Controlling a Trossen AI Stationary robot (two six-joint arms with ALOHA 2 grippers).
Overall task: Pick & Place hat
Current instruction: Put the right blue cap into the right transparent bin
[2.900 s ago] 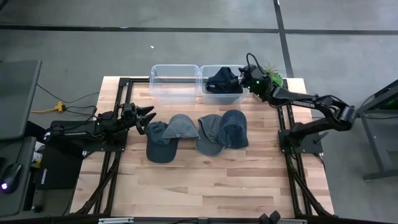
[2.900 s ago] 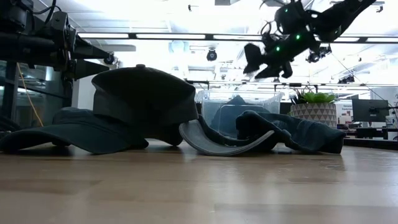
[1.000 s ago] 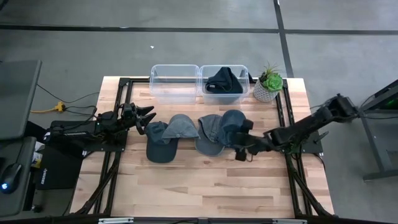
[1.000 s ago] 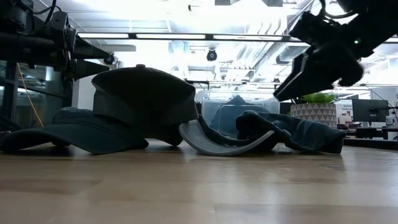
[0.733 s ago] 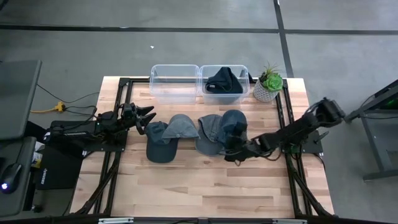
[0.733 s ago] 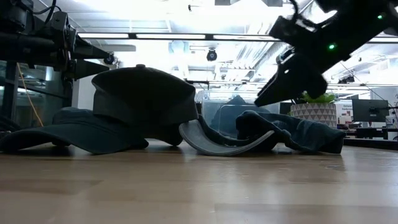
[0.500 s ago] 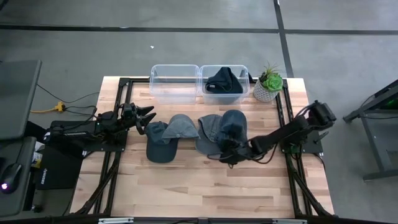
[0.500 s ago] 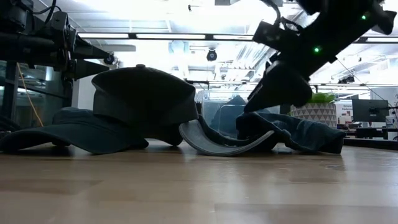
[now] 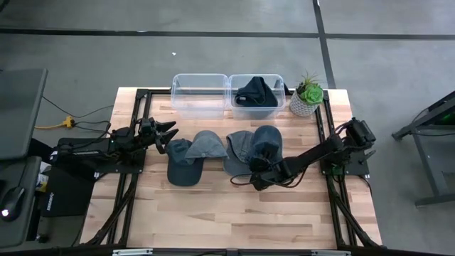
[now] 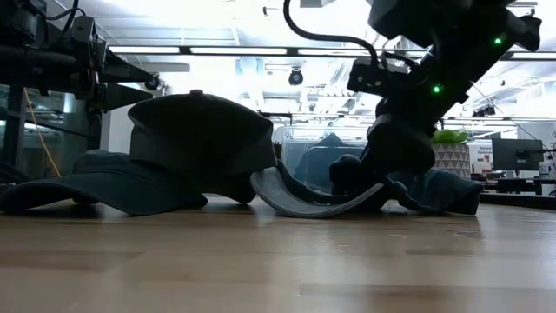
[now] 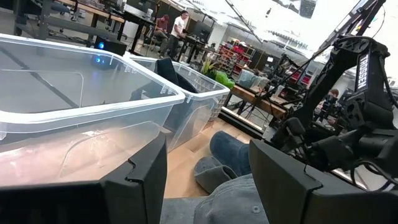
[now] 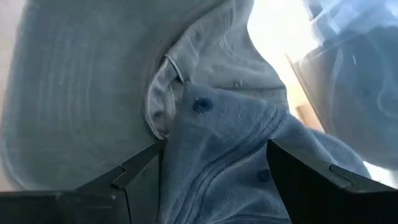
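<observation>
Worktop [image 9: 234,206] carries four hats in a row; the rightmost hat [image 9: 269,146] overlaps its neighbour [image 9: 238,151], so a pinch may drag both. Its long axis runs roughly toward the bins [image 9: 226,92], brim toward them. Right tool [image 9: 257,171] sits spread over it, gripping nothing; left tool [image 9: 167,133] waits released beside the leftmost hat.

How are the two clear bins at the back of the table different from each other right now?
The left bin looks empty, while the right bin holds a dark hat. The left bin sits nearer the left gripper, which waits at the table's left edge; the right bin stands beside the plant. Both are clear, alike in size, and set side by side.
</observation>
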